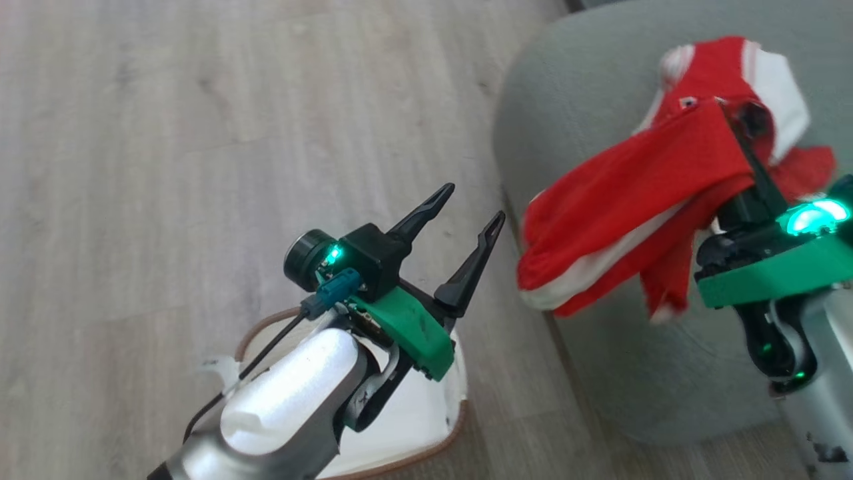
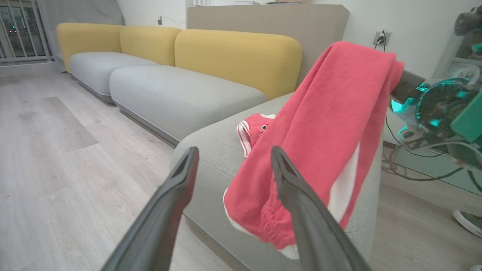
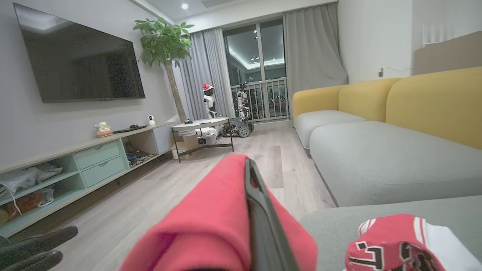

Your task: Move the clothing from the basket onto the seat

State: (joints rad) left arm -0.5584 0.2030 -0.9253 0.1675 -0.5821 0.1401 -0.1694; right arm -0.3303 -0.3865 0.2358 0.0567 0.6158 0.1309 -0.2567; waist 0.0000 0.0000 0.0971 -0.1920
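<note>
Right gripper was closed on a red garment with white trim, which draped over the corner of the large grey-green fabric seat cushion. A second red jersey with black lettering lay on that seat. Left gripper, fingers spread wide and empty, hung beside the seat above the cream-white brown-rimmed plastic basket.

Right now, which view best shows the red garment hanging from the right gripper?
Left wrist view: the garment shows nearly whole, draped from the right gripper, hanging in front of the seat. Head view shows it from above, blurred. Right wrist view catches its top fold against one finger.
</note>
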